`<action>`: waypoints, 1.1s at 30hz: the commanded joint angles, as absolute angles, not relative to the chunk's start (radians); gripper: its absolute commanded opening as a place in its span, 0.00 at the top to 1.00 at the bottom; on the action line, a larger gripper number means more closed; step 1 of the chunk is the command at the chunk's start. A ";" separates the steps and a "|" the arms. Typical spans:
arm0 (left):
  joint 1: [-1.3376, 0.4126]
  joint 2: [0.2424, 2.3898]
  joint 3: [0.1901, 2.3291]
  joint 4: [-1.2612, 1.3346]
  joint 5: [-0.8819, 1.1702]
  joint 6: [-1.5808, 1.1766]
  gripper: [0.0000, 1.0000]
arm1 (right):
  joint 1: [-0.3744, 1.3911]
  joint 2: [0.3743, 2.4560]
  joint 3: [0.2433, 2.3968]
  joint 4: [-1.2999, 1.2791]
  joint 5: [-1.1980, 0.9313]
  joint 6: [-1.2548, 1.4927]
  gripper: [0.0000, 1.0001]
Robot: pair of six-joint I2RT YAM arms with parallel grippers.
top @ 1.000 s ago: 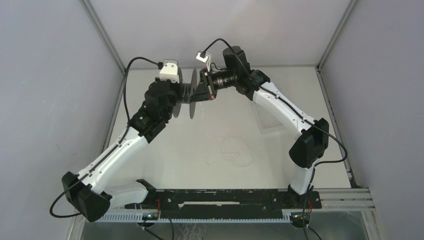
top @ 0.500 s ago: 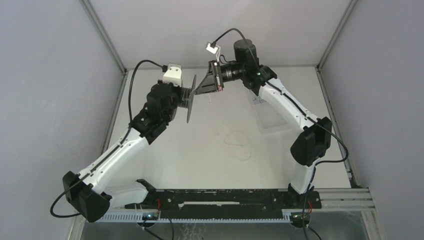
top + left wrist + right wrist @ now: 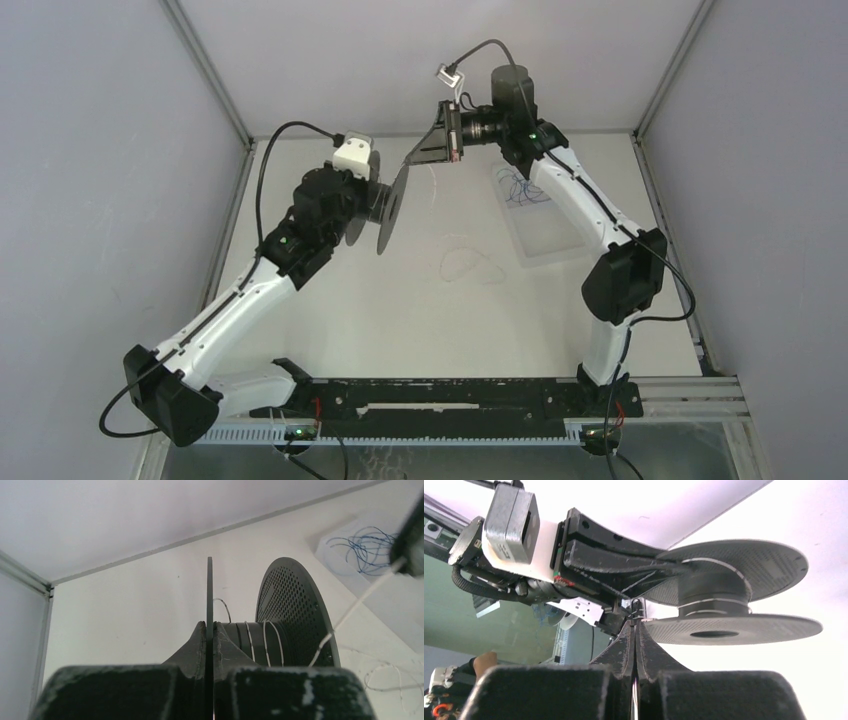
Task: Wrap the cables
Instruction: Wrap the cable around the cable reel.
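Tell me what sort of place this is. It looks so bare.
Most likely a robot test booth in a lab: a plain white table boxed in by grey walls, a left arm and right arm bolted at its near edge, and a black spool taking up thin white cord.

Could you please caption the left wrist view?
Left gripper clamped on a flange of the black spool, a few turns of cable around its hub.

I can read no text, label, brand, number or sign in any of my three views from here.
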State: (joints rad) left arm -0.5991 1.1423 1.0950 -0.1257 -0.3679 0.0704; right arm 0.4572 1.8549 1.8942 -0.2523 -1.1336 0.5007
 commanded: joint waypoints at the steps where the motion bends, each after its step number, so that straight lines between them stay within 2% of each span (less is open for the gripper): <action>1: -0.595 1.093 1.100 -0.115 -0.263 0.077 1.00 | 0.426 1.871 1.969 -0.220 -1.094 0.508 0.99; 11: -0.592 1.073 1.132 -0.158 -0.117 0.053 1.00 | 0.345 1.946 1.971 -0.275 -1.073 0.442 1.00; 21: -0.552 1.066 1.177 -0.195 -0.076 -0.018 1.00 | 0.318 1.948 1.739 -0.198 -1.106 0.384 0.97; 24: -0.541 1.066 1.188 -0.203 -0.049 -0.034 1.00 | 0.319 1.960 1.709 -0.197 -1.099 0.369 0.92; 33: -0.513 1.056 1.197 -0.210 -0.024 -0.051 1.00 | 0.302 1.979 1.710 -0.270 -1.080 0.278 0.67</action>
